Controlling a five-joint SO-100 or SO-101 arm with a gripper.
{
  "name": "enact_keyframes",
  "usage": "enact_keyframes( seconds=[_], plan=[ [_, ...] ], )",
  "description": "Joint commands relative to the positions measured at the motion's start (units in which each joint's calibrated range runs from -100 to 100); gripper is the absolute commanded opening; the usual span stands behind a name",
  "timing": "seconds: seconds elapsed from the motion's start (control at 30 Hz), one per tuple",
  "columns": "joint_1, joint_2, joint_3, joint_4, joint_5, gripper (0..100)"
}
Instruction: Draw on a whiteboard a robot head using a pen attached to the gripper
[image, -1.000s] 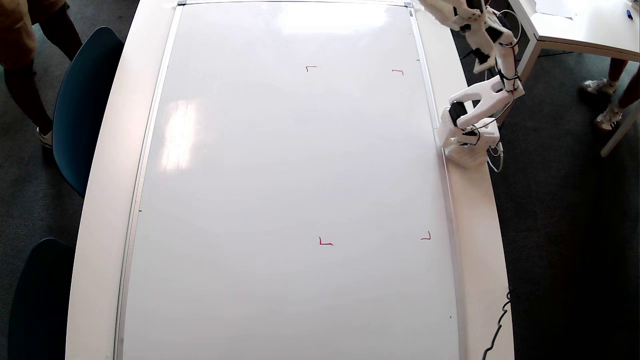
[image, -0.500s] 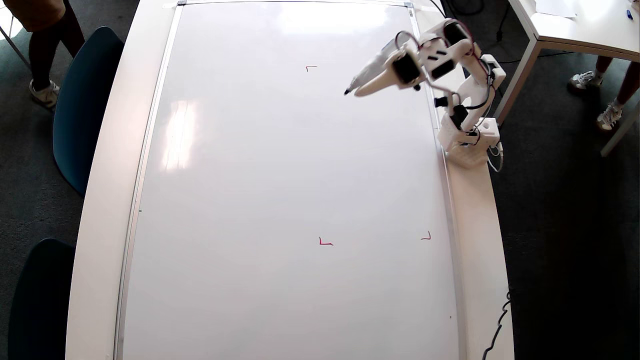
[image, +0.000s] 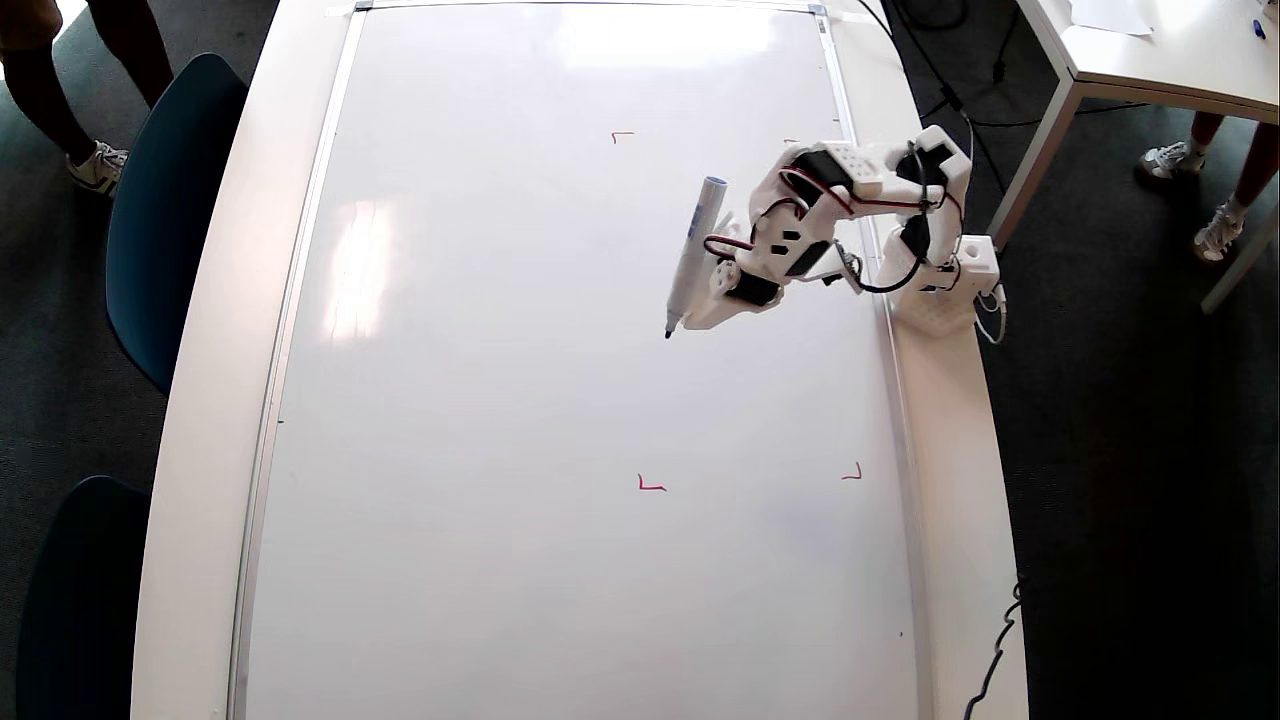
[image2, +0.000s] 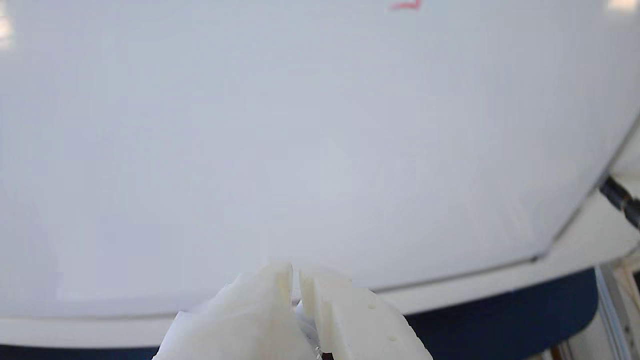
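The pen (image: 692, 258) hangs over the right half of the board (image: 500, 400) in the overhead view, slanted, blue end toward the far edge and dark tip toward the near edge. The tip sits between the four red marks, nearer the two near ones; whether it touches the surface cannot be told. No dark line shows on the board.

The pen lies along the left side of the gripper (image: 700, 320), fixed to it. In the wrist view the gripper (image2: 296, 274) has its two white tips almost together with only a thin slit between, nothing gripped there, and the pen does not show. A red mark (image2: 406, 6) sits at the far edge of that view.

The arm (image: 850, 190) folds out from its base (image: 940, 290) on the table's (image: 950, 480) right rim, just beside the board's silver frame. Blue chairs (image: 160, 200) stand at the table's left side. Legs and shoes (image: 1215, 235) of people show at the far corners, and a second table (image: 1160, 50) at far right.
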Motion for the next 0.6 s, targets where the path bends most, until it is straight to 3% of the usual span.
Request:
enact_keyframes(
  seconds=[0.0, 0.17, 0.57],
  plan=[
    [-1.0, 5.2, -2.0, -0.2, 2.3, 1],
    [-2.0, 12.4, -2.2, -0.4, 6.9, 1],
    [-4.6, 26.5, -14.1, -0.4, 7.2, 1]
  ],
)
